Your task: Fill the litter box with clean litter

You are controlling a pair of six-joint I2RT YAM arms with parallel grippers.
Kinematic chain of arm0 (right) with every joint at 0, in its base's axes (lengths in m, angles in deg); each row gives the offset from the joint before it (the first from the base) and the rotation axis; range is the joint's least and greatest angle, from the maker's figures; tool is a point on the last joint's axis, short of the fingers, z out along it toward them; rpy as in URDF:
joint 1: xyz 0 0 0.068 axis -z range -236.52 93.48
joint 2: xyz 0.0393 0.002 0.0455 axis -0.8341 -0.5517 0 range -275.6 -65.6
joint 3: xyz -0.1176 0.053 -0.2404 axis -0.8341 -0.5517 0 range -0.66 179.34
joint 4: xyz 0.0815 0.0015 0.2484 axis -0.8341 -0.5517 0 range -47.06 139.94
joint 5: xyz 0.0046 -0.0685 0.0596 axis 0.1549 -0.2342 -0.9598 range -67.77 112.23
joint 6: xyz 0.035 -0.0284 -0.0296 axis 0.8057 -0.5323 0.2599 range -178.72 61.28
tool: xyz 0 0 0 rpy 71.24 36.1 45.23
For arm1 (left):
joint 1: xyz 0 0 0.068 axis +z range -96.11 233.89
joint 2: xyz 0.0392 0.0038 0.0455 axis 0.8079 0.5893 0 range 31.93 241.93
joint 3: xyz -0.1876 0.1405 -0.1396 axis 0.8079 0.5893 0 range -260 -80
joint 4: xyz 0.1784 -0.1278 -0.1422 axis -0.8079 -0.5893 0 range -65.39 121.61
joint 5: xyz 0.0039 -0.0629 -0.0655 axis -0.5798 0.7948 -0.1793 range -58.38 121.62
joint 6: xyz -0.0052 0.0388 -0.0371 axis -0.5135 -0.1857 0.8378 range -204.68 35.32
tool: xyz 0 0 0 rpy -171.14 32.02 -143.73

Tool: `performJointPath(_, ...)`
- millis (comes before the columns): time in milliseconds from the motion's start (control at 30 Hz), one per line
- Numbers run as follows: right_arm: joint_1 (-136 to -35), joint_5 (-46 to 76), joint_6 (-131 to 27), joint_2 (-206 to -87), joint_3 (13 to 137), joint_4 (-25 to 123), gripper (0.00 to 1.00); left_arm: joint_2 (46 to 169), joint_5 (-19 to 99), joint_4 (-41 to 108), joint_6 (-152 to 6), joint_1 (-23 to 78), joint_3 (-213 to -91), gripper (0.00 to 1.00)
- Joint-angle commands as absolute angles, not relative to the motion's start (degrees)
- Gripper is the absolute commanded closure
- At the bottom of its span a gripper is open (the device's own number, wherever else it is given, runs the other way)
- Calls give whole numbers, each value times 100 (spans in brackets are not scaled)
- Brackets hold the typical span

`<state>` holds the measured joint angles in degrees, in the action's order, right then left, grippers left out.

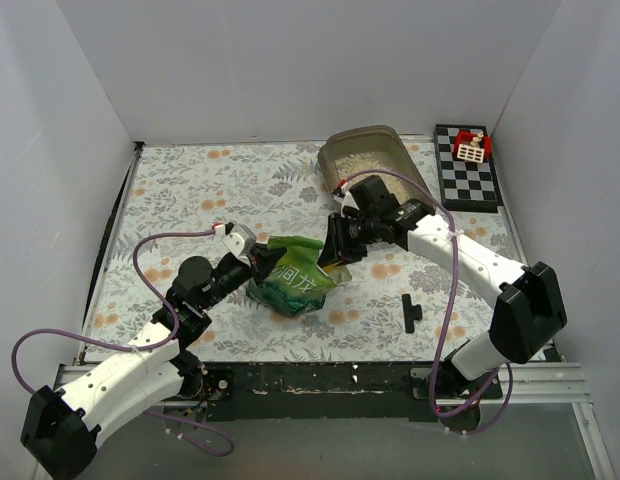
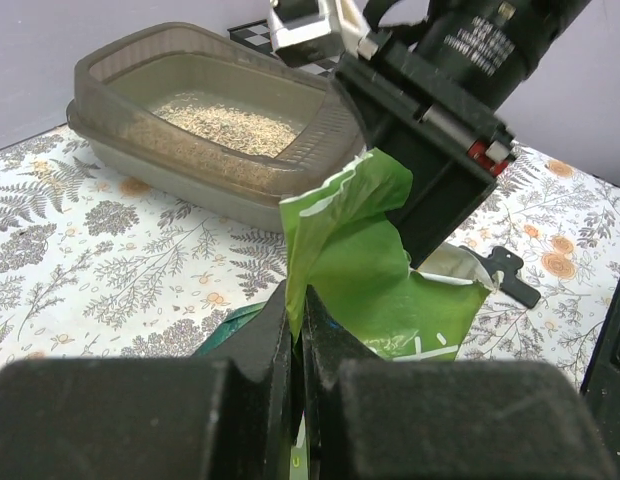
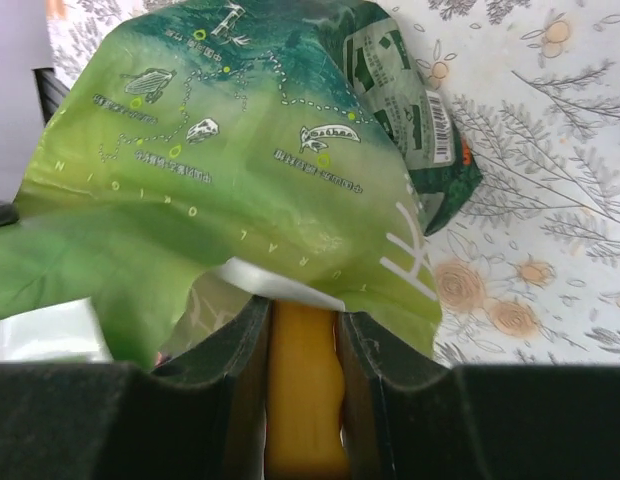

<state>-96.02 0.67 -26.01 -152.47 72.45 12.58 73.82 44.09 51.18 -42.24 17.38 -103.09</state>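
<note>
The grey-brown litter box point(image 1: 390, 135) stands at the back of the table, with a thin layer of pale clean litter point(image 1: 365, 158) inside. The left wrist view shows the litter box point(image 2: 110, 150) and the clean litter point(image 2: 225, 125) behind the bag. A crinkled green bag point(image 1: 295, 282) lies mid-table with its torn mouth toward the box. My left gripper point(image 2: 296, 297) is shut on the bag's point(image 2: 360, 260) upper edge. My right gripper point(image 3: 302, 325) is shut on a yellow scoop's handle point(image 3: 302, 400), which runs under the bag's point(image 3: 240, 170) lip; the scoop's bowl is hidden inside.
A black-and-white checkered board point(image 1: 470, 178) with a small red and white toy point(image 1: 472, 148) sits at the back right corner. A small black part point(image 1: 411, 312) lies on the floral cloth in front of the right arm. White walls close in three sides.
</note>
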Motion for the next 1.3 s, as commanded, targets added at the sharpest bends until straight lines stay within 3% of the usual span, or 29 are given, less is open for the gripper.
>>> performJointPath(0,-9572,-60,-2103,-15516,6098,2819,99,7210,4278,5121,-4302,1768,-10320,100)
performJointPath(233,-9607,-1204,-740,-15489,4453,6283,99,7218,4348,5138,-4275,1768,-10311,100)
performJointPath(667,-9818,-1512,947,-15411,3284,9984,99,7271,4524,5112,-4293,1768,-10311,100)
performJointPath(1267,-9783,-1451,2003,-14269,2080,11762,99,7306,4796,5156,-4319,1768,-10267,100)
